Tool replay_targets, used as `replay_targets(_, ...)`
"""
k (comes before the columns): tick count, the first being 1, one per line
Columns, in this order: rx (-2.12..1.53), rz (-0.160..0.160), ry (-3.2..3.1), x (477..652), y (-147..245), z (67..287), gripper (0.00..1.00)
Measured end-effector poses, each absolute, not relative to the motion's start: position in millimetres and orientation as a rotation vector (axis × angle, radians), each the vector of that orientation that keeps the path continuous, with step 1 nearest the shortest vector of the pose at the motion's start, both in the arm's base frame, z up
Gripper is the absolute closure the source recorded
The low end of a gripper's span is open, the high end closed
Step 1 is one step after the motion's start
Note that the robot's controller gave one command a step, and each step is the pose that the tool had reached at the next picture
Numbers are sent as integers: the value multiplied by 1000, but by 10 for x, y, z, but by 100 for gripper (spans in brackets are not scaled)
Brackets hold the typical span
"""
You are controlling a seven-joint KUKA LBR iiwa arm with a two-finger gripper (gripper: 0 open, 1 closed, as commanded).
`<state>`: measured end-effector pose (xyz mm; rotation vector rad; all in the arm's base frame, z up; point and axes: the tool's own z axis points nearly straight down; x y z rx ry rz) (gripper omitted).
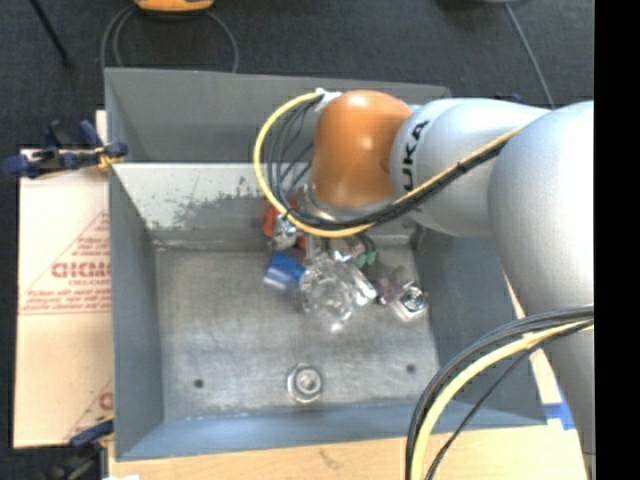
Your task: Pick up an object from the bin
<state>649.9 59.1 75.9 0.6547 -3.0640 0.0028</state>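
As the KUKA arm reaches in from the right of the camera view, its orange wrist cover hangs low over the grey metal bin, with a yellow cable looping round it. Below the cover the gripper sits down among a small cluster of loose things toward the back of the bin floor, near the middle of the rear wall. Whether the gripper is released or clenched cannot be told from this angle, since the cover and wrist hide most of it. Directly beneath it lies a clear, glassy-looking piece, crumpled or faceted in shape; its exact kind is hard to make out. Touching that piece on its left is a small blue object, lying tilted on the floor. Farther back, at the foot of the rear wall and partly under the cover, a red thing shows. To the right of the clear piece a small green item peeks out, and beyond it a shiny metal part rests on the floor just beside the cluster. Well apart from all of these, near the front wall, a round silvery ring-shaped piece lies flat by itself on the bin floor.
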Motion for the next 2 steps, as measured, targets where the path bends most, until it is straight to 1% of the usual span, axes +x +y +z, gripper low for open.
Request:
replay_targets(1, 652, -2, -3087, 6542, 613, 790, 100)
replay_targets(2, 819, 5, -3047, 6422, 567, 2494, 100)
